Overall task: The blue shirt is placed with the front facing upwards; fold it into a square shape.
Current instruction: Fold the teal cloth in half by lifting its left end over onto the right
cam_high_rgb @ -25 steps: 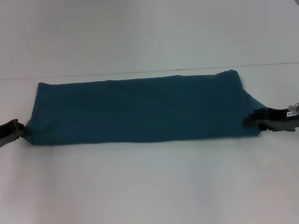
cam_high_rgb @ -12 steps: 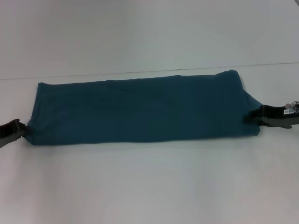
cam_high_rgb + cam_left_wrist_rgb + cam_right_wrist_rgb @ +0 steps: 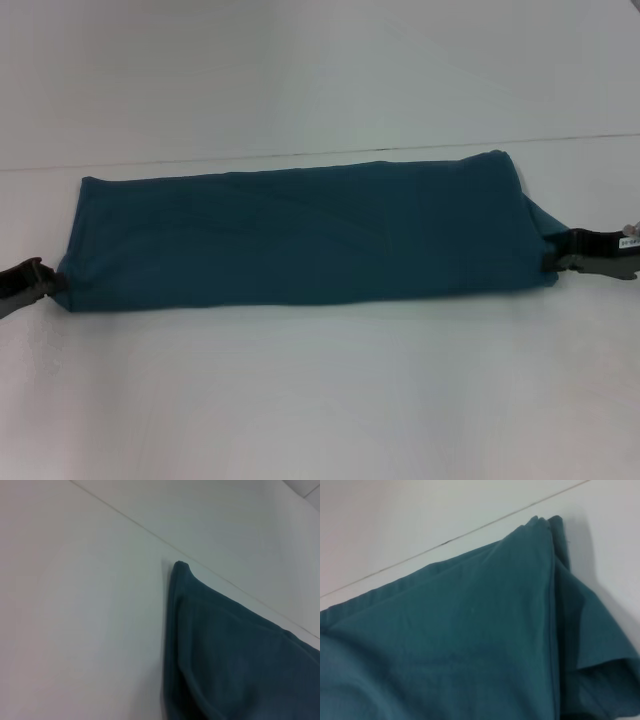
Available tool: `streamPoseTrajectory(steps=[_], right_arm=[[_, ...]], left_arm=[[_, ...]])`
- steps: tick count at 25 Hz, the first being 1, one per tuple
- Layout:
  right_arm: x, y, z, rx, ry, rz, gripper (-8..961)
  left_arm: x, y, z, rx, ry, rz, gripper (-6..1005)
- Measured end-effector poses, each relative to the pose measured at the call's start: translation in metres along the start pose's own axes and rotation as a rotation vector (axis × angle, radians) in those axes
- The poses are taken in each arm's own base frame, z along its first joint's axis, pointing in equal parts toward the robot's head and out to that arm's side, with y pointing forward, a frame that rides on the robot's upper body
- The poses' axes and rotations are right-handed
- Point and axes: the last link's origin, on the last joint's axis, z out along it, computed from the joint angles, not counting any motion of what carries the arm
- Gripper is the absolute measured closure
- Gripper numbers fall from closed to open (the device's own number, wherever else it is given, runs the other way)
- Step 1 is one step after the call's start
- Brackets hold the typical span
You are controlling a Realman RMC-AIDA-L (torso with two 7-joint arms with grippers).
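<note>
The blue shirt [image 3: 300, 235] lies folded into a long plain teal band across the table, with no lettering showing. My left gripper [image 3: 45, 282] rests at the band's near left corner, touching the cloth. At the right end, my right gripper [image 3: 552, 252] sits against the near edge of the cloth. The left wrist view shows a pointed corner of the shirt [image 3: 225, 660] on the white table. In the right wrist view the shirt [image 3: 460, 640] fills most of the picture, its stacked layers gaping at one edge [image 3: 600, 650].
The white table [image 3: 320, 400] stretches wide in front of the shirt. A thin seam [image 3: 300, 155] runs across just behind the cloth, with more white surface beyond it.
My right gripper has closed most of the way at the cloth's right end. The middle of the shirt still lies smooth. The left gripper has barely shifted.
</note>
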Motion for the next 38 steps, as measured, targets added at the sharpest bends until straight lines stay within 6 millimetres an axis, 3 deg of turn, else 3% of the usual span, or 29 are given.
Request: streamPoseTrajectory(steps=[6, 17, 26, 38], right_arm=[[0.001, -0.011, -0.010, 0.008, 0.006, 0.014, 950], [0.012, -0.018, -0.016, -0.003, 0.049, 0.028, 949], [0.022, -0.022, -0.024, -0.022, 0.084, 0.033, 950], [0.025, -0.019, -0.032, -0.047, 0.083, 0.008, 949]], left_arm=[[-0.002, -0.001, -0.002, -0.004, -0.010, -0.005, 939], [-0.016, -0.003, -0.010, -0.045, -0.068, -0.019, 930], [-0.031, -0.010, -0.029, -0.062, -0.080, -0.047, 922], [-0.031, -0.017, -0.035, -0.069, -0.055, -0.090, 912]])
